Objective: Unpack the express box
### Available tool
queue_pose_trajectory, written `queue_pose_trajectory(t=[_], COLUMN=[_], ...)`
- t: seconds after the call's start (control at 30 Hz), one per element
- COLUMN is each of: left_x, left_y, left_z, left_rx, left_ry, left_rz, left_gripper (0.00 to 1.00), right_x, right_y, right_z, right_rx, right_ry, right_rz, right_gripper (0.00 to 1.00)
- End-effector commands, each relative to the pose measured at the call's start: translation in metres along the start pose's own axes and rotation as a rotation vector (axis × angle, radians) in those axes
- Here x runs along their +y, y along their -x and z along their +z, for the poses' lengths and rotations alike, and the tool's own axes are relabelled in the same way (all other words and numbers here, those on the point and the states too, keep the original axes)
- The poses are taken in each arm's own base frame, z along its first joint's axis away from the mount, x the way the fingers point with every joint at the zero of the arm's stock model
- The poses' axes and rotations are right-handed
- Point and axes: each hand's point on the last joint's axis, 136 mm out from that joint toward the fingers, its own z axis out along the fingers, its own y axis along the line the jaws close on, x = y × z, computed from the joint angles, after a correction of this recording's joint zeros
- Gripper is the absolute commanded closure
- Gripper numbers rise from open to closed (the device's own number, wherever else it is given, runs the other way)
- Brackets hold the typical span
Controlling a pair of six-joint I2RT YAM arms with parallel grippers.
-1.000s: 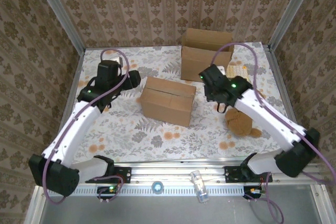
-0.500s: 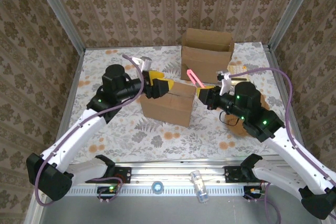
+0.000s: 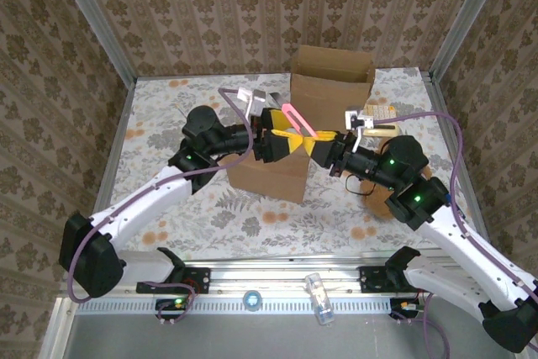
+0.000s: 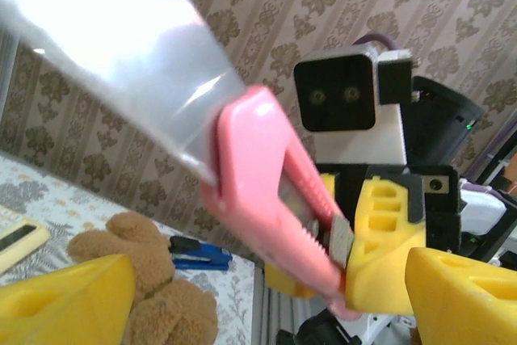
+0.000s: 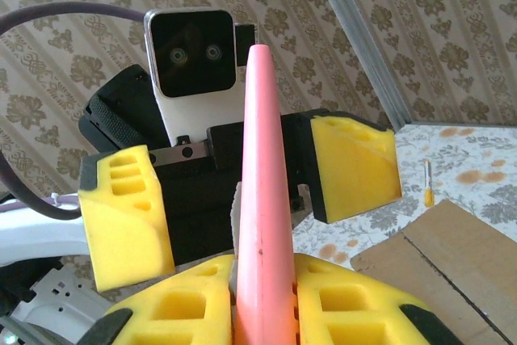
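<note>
Right gripper [image 3: 314,145] pinches the pink cutter [image 3: 296,118] tight | left gripper [image 3: 282,135] spread wide, a finger each side of the cutter (touching it? cannot tell) | brown box [image 3: 267,177] closed, right under both

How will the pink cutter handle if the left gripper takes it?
Probably stiff: the cutter juts straight from the right gripper without sagging. Likely light, being slim plastic. Its smooth, tapered body may slip in a loose grip.

Brown plush bear [image 4: 145,276] on the floral tabletop [image 3: 160,115], a small blue object [image 4: 199,253] just beside it, patterned wallpaper [image 3: 252,6] behind.
</note>
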Motion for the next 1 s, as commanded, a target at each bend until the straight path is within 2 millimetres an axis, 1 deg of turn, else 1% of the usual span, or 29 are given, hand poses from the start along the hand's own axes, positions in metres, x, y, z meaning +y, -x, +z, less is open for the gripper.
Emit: queue_pose_trajectory(t=[0.0, 0.2, 0.37, 0.47, 0.7, 0.8, 0.9, 0.93, 0.97], left_x=[-0.029, -0.028, -0.026, -0.024, -0.023, -0.023, -0.023, -0.023, -0.022], left_y=[0.040, 0.049, 0.051, 0.052, 0.052, 0.053, 0.054, 0.053, 0.053], left_z=[-0.001, -0.001, 0.001, 0.003, 0.005, 0.005, 0.005, 0.005, 0.005], left_rx=[-0.118, -0.148, -0.154, -0.160, -0.166, -0.167, -0.166, -0.165, -0.162], left_ry=[-0.074, -0.060, -0.061, -0.066, -0.079, -0.081, -0.077, -0.073, -0.069], left_rz=[0.099, 0.108, 0.103, 0.097, 0.085, 0.086, 0.084, 0.084, 0.079], left_gripper=[0.17, 0.26, 0.41, 0.48, 0.60, 0.72, 0.91, 0.99, 1.00], right_x=[0.010, 0.006, 0.006, 0.005, 0.004, 0.005, 0.007, 0.007, 0.008], right_y=[0.009, 0.005, 0.004, 0.005, 0.006, 0.005, 0.003, 0.001, -0.001], right_z=[-0.002, -0.002, 0.000, 0.001, 0.005, 0.007, 0.008, 0.008, 0.009], right_rx=[-0.038, -0.033, -0.029, -0.032, -0.042, -0.034, -0.010, 0.007, 0.025], right_ry=[0.055, 0.041, 0.045, 0.048, 0.056, 0.064, 0.075, 0.074, 0.072], right_rz=[-0.009, 0.003, 0.016, 0.023, 0.047, 0.054, 0.054, 0.052, 0.046], right_gripper=[1.00, 1.00, 1.00, 1.00, 1.00, 1.00, 1.00, 1.00, 1.00])
